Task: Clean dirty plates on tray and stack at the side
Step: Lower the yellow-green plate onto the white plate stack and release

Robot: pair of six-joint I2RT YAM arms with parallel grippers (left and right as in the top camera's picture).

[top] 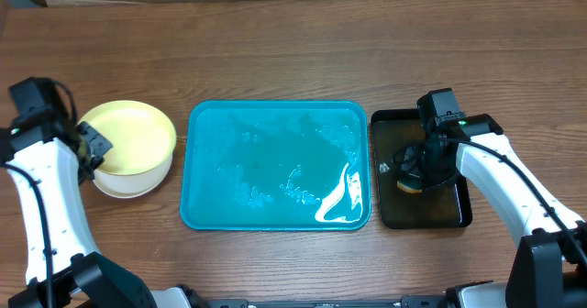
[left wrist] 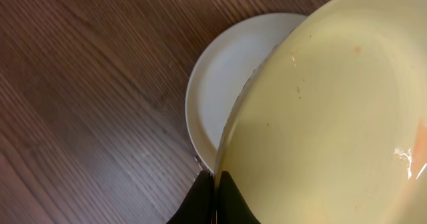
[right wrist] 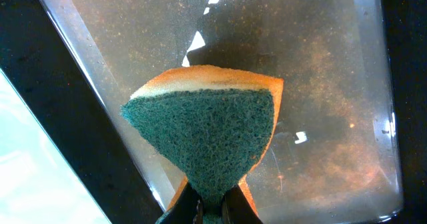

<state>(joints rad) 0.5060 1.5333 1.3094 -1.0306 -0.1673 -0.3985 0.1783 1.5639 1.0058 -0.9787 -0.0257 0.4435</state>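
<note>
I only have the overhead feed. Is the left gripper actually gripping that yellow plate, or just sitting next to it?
Observer: Gripping it. In the left wrist view, the left gripper is pinched on the rim of the yellow plate.
Operator: Does the plate look clean?
Observer: Not fully. A few faint orange specks show on its face.
Operator: And the sponge?
Observer: In the right wrist view, the right gripper squeezes the sponge, green scrubbing side toward the camera, over the black tray.
</note>
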